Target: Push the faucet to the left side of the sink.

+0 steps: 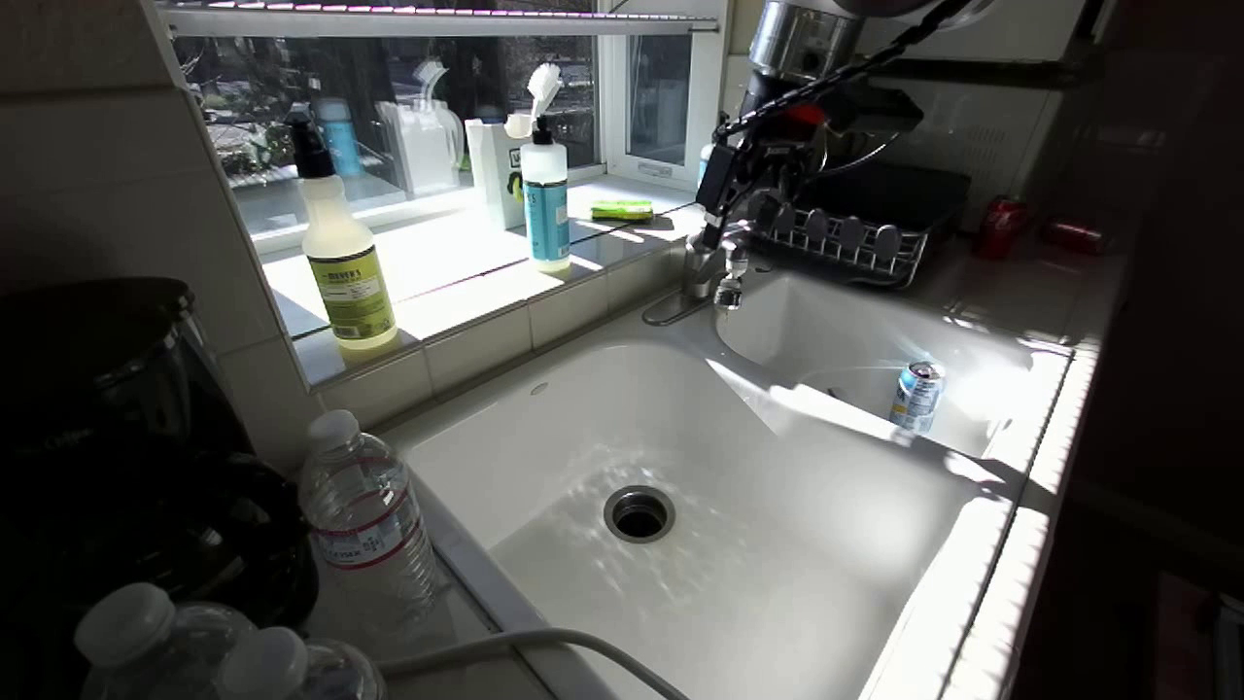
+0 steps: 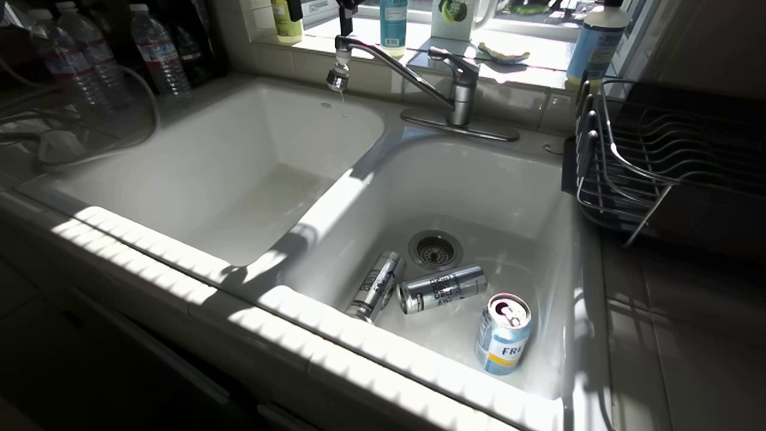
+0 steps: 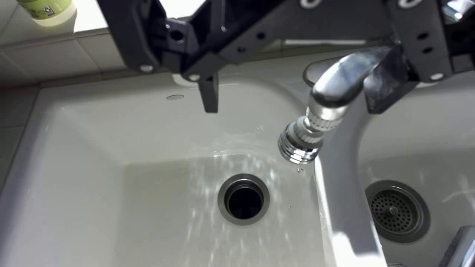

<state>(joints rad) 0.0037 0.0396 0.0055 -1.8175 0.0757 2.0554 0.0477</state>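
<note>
Chrome faucet (image 3: 343,79): in the wrist view its spout end sits between the wide-parted fingers (image 3: 210,94) of my hand (image 3: 293,111), nearer one; contact, can't tell. In an exterior view, base at back edge of the worktop (image 2: 646,347), spout over the left basin (image 2: 197,149); plastic bottles (image 2: 158,57) in back left corner. In an exterior view, my arm (image 1: 802,44) hangs by that edge, dish rack (image 1: 855,243) behind.

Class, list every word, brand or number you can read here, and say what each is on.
"MEYER'S" on the green-labelled bottle.
"GEYSER" on the red-banded water bottle.
"FRE", rest hidden, on the blue can.
Too small or blurred to read: lettering on the silver cans, most print on the teal-labelled bottle, any other print.
</note>
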